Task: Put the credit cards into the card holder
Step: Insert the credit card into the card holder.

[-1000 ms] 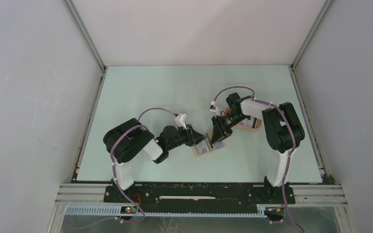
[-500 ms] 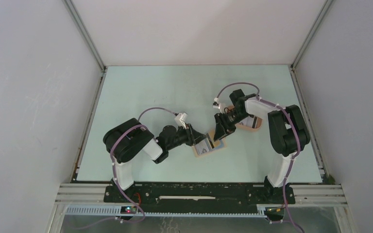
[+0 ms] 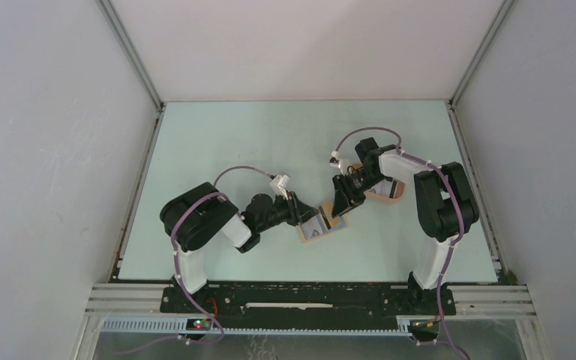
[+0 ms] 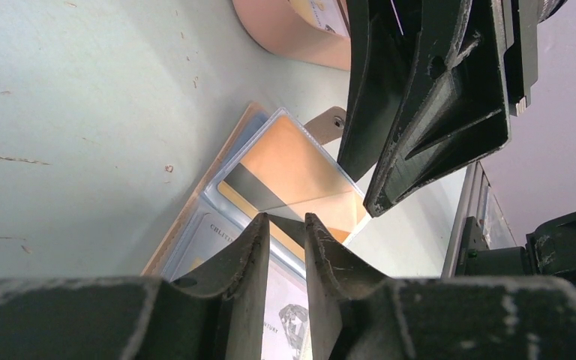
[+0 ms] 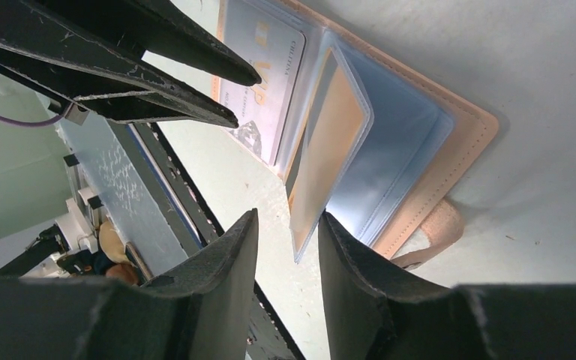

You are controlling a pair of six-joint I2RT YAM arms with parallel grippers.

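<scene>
pale green tabletop (image 3: 270, 142), grey walls on three sides. card holder (image 5: 450, 127) lay open near the middle, toward the near edge, between the two arms.

change: over the last second the right arm drew its elbow out to the right and its end effector (image 5: 285, 225) backed slightly off the holder, then held. left arm did not move. judged: an insertion just finished or paused, not a new pick.

orange card (image 4: 300, 161), dark stripe showing, sat inside a clear leaf (image 4: 289, 120) that stood tilted up off the spine. white card (image 5: 259, 75) lay in the left page.

right end effector: jaws parted, straddling the leaf's free edge, not clamped. left end effector (image 4: 285, 225): jaws slightly parted over the white card, clear of the leaf; not pinching.

holder's long axis ran near-left to far-right; snap tab (image 4: 327, 124) pointed toward the near edge; the peach tray (image 4: 285, 34), far right, held at least one more card.
</scene>
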